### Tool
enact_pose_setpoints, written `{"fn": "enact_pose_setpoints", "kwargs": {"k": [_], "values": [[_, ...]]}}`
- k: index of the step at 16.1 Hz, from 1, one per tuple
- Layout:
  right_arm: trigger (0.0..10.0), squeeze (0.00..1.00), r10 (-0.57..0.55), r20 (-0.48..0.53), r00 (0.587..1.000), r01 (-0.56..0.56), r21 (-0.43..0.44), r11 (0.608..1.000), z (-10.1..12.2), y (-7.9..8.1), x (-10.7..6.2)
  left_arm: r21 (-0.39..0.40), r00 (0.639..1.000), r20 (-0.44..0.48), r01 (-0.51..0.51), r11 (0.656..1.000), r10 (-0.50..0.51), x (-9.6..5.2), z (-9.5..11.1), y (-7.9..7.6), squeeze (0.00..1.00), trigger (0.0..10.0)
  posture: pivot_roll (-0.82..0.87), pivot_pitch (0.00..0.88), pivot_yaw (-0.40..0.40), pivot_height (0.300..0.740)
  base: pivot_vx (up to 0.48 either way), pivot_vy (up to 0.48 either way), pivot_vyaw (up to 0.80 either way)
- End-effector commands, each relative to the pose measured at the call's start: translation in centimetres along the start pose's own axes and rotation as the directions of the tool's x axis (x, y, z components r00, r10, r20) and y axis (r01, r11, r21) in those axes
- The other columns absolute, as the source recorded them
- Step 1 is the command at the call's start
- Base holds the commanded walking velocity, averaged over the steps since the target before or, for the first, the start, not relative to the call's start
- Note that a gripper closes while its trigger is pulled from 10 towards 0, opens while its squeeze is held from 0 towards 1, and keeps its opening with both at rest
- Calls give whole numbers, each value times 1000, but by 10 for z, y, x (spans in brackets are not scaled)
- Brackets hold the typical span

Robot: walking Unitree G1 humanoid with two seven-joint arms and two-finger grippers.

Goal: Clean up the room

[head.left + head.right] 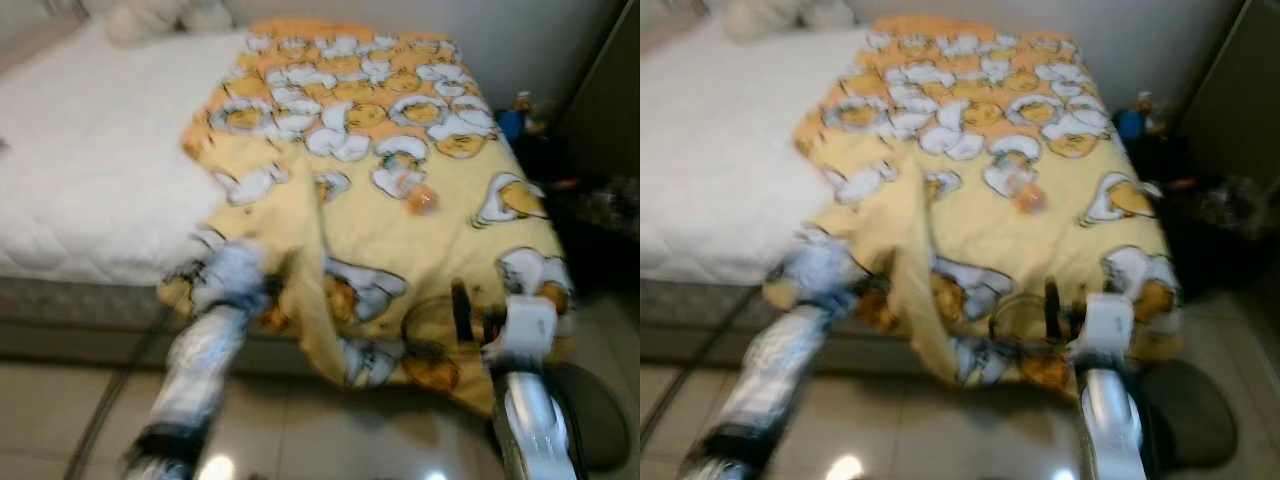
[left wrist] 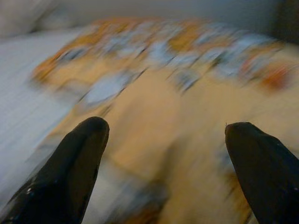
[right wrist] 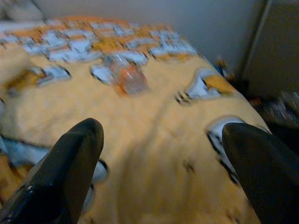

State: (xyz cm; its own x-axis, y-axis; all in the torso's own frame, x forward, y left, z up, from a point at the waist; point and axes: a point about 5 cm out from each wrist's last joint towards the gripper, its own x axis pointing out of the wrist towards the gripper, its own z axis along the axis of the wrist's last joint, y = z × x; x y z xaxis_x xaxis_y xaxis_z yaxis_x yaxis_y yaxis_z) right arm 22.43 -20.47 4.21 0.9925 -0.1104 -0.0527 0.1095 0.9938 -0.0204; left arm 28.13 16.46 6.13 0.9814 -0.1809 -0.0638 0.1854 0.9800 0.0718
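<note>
Blanket [image 1: 400, 200]: yellow, rumpled over the bed's [image 1: 90, 180] right half, near edge hanging toward the floor.
Left gripper [image 2: 163, 154]: fingers spread wide, holding nothing, at the near-left fold, seemingly ready to straighten it.
Right gripper [image 3: 161, 158]: released, over the near-right corner.
Bottle [image 3: 128, 77]: small, lying mid-blanket.

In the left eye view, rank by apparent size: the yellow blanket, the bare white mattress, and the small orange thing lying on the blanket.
1. Yellow blanket, largest, though it lies nearer the camera.
2. White mattress, bare part.
3. Small orange thing, by far the smallest.
</note>
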Motion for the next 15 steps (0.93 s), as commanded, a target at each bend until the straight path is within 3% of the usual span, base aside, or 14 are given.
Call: {"fn": "enact_pose_setpoints", "kwargs": {"k": [1, 2, 3, 5, 8, 15], "values": [[10000, 0, 11, 11, 1000, -11, 0, 1000, 2, -2, -3, -42, 998, 62, 30, 999, -28, 0, 15, -4, 0, 10000, 5, 0, 15, 740, 0, -472, 0], [10000, 0, 21, -31, 999, -22, -24, 999, -7, -5, -14, 13, 994, 30, 101, 995, -101, -2, 13, -17, 0, 10000, 12, 0, 12, 740, 0, 0, 0], [10000, 0, 42, -38, 998, -43, -40, 998, -9, -1, -15, -39, 987, 65, 148, 988, -145, 6, 19, -29, 0, 10000, 11, 0, 8, 740, 244, 0, 0], [10000, 0, 39, 2, 999, -39, -25, 999, 4, 5, 1, -112, 987, 97, 140, 984, -129, 21, 33, -37, 0, 10000, -1, 0, 10, 740, 476, 0, 0], [10000, 0, 35, 41, 999, -35, -11, 999, 17, 8, 19, -88, 986, 122, 126, 988, -115, 28, 45, -34, 0, 10000, -14, 0, 22, 740, 480, 0, 0], [10000, 0, 69, -7, 998, -69, -2, 998, 11, 11, 15, -106, 997, 15, -67, 992, 69, 23, 26, -10, 0, 10000, -3, 0, 18, 740, 480, 0, 0]]}}
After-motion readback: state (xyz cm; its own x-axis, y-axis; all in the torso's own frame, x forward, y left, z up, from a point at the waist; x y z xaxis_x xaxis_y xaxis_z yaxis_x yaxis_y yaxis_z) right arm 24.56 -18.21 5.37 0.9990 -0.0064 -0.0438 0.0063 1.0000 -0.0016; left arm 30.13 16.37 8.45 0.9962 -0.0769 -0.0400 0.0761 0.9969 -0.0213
